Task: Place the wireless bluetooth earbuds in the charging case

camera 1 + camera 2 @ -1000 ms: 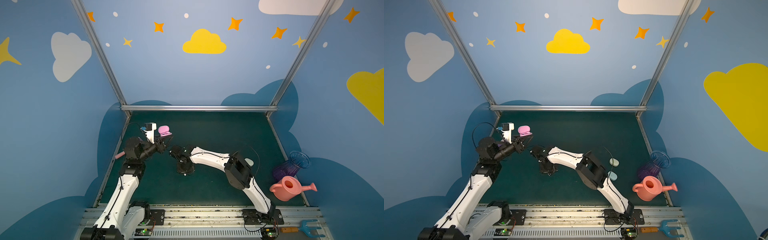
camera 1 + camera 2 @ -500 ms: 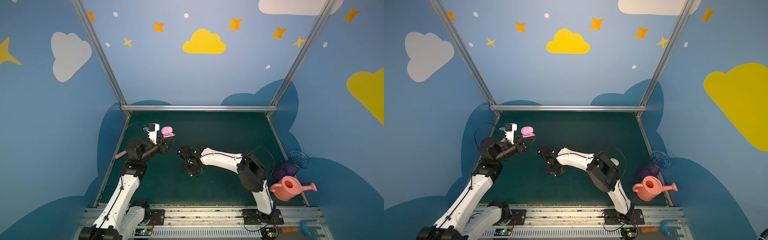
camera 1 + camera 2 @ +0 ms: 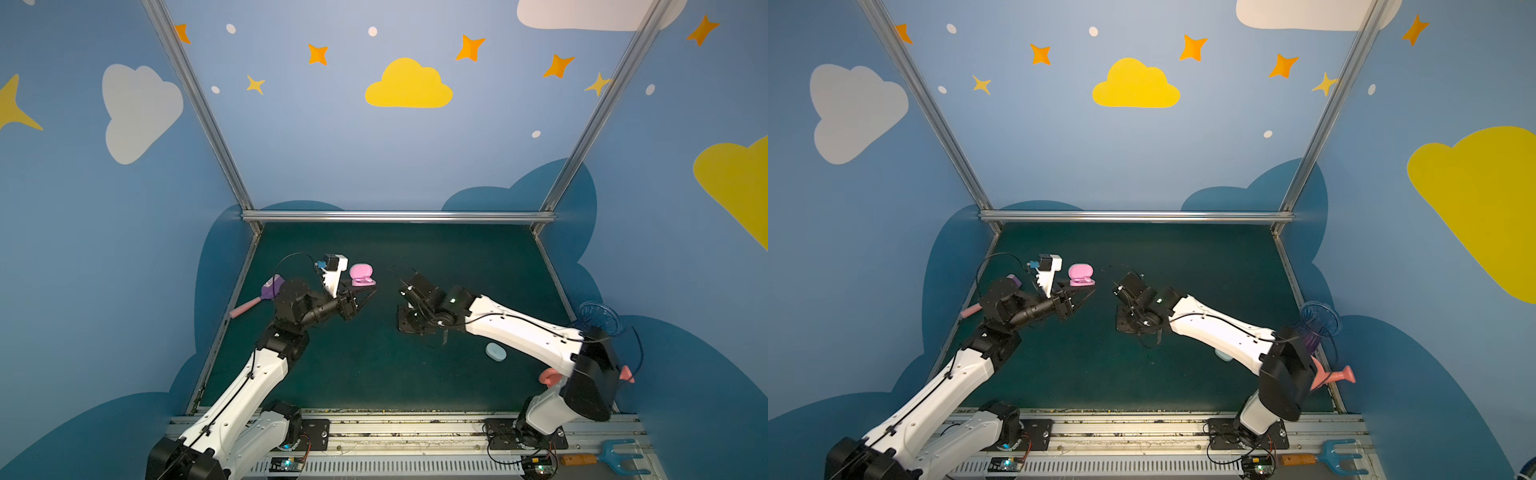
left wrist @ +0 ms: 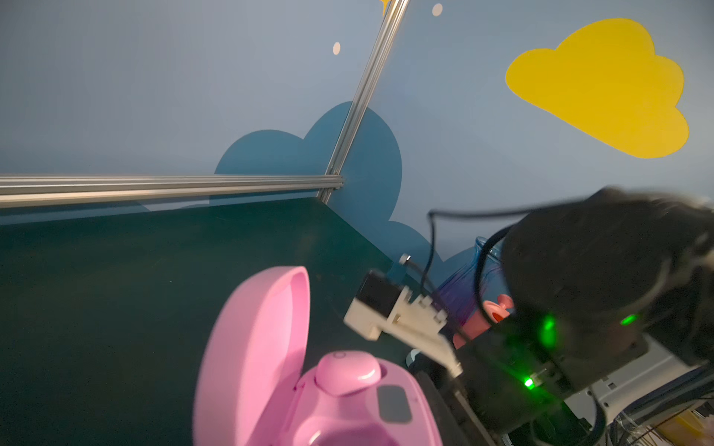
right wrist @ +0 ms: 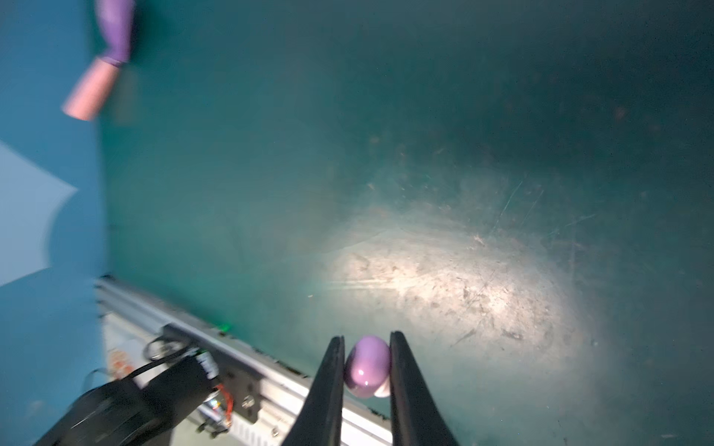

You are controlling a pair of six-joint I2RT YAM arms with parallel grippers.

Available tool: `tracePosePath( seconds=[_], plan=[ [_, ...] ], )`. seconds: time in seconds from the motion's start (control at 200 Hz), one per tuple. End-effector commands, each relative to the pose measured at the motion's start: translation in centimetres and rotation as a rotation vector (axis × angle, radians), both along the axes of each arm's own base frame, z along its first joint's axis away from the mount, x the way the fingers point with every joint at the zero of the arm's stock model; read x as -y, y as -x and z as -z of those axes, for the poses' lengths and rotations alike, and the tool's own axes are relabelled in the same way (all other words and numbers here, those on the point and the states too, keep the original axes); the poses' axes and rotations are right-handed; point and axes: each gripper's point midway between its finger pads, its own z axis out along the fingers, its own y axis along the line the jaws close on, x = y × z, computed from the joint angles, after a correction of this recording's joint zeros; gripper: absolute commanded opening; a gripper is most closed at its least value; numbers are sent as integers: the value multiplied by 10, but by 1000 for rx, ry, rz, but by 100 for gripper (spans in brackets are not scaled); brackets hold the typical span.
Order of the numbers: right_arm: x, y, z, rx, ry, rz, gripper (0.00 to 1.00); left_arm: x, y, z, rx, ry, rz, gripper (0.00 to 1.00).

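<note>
Scuffed green mat (image 5: 463, 154); right claw (image 5: 367, 338) pinches glossy bean-shaped earbud (image 5: 367, 368); left claw (image 3: 368, 293) grips open, smooth pink case (image 4: 251, 347).

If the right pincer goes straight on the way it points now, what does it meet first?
Probably the green mat: the right pincer, shut on a pinkish earbud, aims at it with nothing between, though depth is unclear.

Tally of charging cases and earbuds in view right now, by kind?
Charging cases: 2 (pink charging case, lid open; pale blue case)
Earbuds: 2 (seated earbud in the pink case; held earbud, pink-purple, in the right tool)
Total: 4
</note>
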Motion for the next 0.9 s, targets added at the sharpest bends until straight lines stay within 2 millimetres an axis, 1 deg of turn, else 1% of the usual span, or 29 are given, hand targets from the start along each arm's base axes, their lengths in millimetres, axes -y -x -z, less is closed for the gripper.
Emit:
tracePosePath(
  seconds=[0.0,0.15,0.245,0.396,0.551,0.656,0.816,0.896],
  plan=[
    [15,-4,-32,83,-51,19,19,9,0,0,56,0,0,10],
    [32,-2,-82,195,-146,32,19,25,12,7,87,-13,51,10],
    [42,0,-106,245,-182,33,19,36,15,9,116,-4,89,10],
    [53,5,-133,291,-219,33,20,60,26,6,197,4,169,10],
    [57,10,-161,341,-303,30,20,83,34,1,280,18,238,10],
    [59,12,-172,357,-334,31,21,100,37,-5,317,22,275,10],
    [57,14,-175,349,-359,35,21,123,39,-15,377,42,323,10],
    [56,14,-176,347,-367,38,21,131,38,-18,389,50,335,9]
  ],
)
